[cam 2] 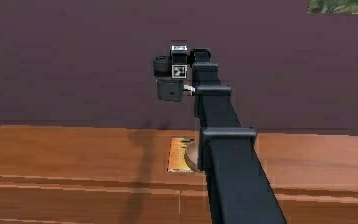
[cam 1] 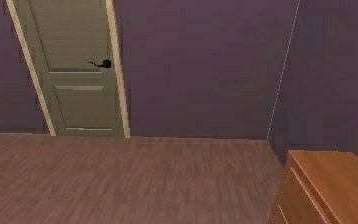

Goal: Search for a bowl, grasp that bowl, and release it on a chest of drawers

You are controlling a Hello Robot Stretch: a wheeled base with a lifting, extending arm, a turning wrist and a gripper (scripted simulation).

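Above the brown wooden chest of drawers the dark square arm reaches out, and its gripper stands before the bare purple wall, holding nothing; how its jaws stand I cannot tell. On the wooden top, just beside the arm, lies a small tan thing, too unclear to call a bowl.
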